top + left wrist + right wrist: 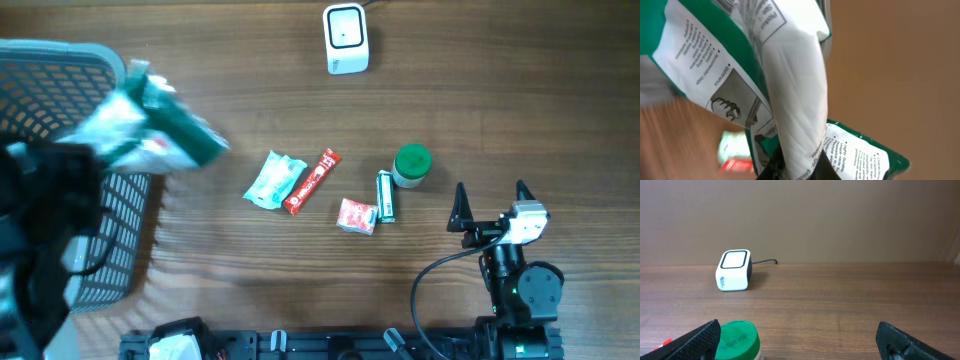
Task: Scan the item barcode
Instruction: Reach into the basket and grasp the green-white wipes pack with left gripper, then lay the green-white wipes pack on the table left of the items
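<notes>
**Left arm holds bag over basket rim**

Open table (500, 90) lies between the basket (60, 80) at the left edge and the scanner (345, 38) at the far edge. The left gripper (790, 171) is clamped on the green-and-white bag (165, 130), which hangs blurred above the basket rim. The right gripper (490, 205) sits low with its jaws wide apart, near the green-lidded jar (411, 165). Small packets (312, 182) lie mid-table.

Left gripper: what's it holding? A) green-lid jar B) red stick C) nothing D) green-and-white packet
D: the left gripper is shut on the packet, up by the basket; the jar and red stick sit on the table.
</notes>
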Available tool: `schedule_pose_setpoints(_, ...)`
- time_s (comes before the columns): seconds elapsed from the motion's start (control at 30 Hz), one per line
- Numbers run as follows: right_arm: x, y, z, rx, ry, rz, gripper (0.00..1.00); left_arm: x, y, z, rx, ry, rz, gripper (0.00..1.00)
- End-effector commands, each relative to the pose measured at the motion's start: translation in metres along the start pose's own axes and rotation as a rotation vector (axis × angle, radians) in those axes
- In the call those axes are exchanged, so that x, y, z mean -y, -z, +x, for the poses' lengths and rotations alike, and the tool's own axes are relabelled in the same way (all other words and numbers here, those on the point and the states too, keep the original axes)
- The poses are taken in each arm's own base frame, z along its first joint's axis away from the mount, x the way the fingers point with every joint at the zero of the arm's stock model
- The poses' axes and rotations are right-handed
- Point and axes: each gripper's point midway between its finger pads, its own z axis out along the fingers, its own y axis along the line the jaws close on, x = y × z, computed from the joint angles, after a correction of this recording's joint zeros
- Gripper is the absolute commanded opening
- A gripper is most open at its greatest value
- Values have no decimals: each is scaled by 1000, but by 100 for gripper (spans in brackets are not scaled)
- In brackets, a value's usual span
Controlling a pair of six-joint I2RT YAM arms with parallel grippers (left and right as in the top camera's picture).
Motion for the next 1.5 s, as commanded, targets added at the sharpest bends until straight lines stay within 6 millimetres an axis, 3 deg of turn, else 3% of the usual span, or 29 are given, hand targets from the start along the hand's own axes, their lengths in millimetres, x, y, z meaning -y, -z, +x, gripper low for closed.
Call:
schedule_pose_setpoints(0.0, 0, 0, -1, 3, -9, 3, 100, 9, -25, 100, -323, -505, 46, 4)
schedule_pose_setpoints(0.07, 0, 0, -1, 3, -9, 3, 100, 14, -29, 150, -439, -723, 103, 4)
schedule_pose_setpoints(0.17, 0, 0, -1, 3, -9, 3, 100, 7, -41, 208, -503, -1019, 105, 4)
schedule_pose_setpoints(0.27, 0, 0, -1, 3, -9, 3, 100, -23, -64, 257, -506, -1322, -14, 4)
schedule_pose_setpoints(0.37, 0, 0, -1, 3, -9, 3, 100, -53, -85, 297, -525, -1484, -121, 4)
schedule_pose_setpoints(0.5, 0, 0, -1, 3, -9, 3, 100, -93, -119, 330, -530, -1621, -254, 4)
schedule_pose_setpoints(0.67, 0, 0, -1, 3, -9, 3, 100, -126, -159, 342, -524, -1610, -287, 4)
schedule_pose_setpoints(0.8, 0, 0, -1, 3, -9, 3, 100, -129, -181, 341, -501, -1550, -260, 4)
schedule_pose_setpoints(0.93, 0, 0, -1, 3, -9, 3, 100, -122, -189, 335, -485, -1514, -256, 6)
schedule_pose_setpoints(1.03, 0, 0, -1, 3, -9, 3, 100, -116, -194, 324, -463, -1486, -266, 26)
schedule_pose_setpoints(1.13, 0, 0, -1, 3, -9, 3, 100, -98, -189, 309, -396, -1458, -234, 68)
schedule_pose_setpoints(1.17, 0, 0, -1, 3, -9, 3, 100, -87, -186, 301, -344, -1452, -215, 90)
schedule_pose_setpoints(1.2, 0, 0, -1, 3, -9, 3, 100, -73, -181, 291, -279, -1443, -190, 98)
schedule_pose_setpoints(1.27, 0, 0, -1, 3, -9, 3, 100, -47, -168, 271, -161, -1414, -139, 100)
schedule_pose_setpoints(1.47, 0, 0, -1, 3, -9, 3, 100, 96, -75, 162, 474, -981, 196, 100)
